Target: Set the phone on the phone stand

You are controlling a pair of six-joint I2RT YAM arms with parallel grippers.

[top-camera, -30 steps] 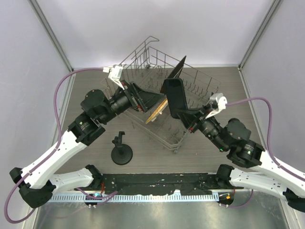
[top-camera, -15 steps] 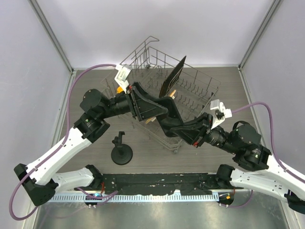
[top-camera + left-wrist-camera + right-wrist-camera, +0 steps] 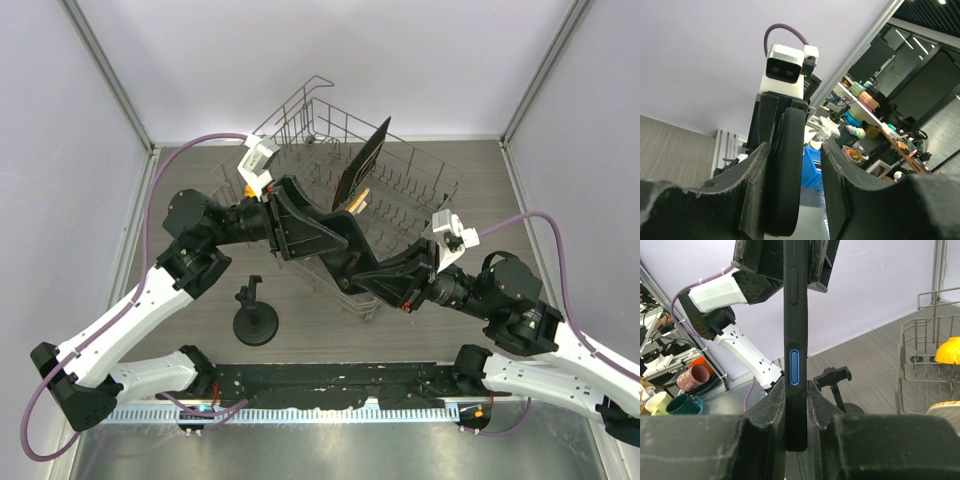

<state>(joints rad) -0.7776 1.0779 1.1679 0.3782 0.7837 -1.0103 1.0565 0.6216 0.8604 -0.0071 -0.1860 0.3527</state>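
Clamped phone [image 3: 795, 340] edge-on in right tool [image 3: 796, 407], mid-frame; straddled it with left tool [image 3: 796, 155], jaws parted, gap on one side.

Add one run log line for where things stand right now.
right tool: shut on phone | left tool: open, straddling its far end | phone stand: unoccupied | step: mid-air handover

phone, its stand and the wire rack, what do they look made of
Phone: glossy black edge with a blue side button, probably plastic or coated metal. Stand: matte black, likely plastic. Rack: thin grey wire, metal by its dull sheen.
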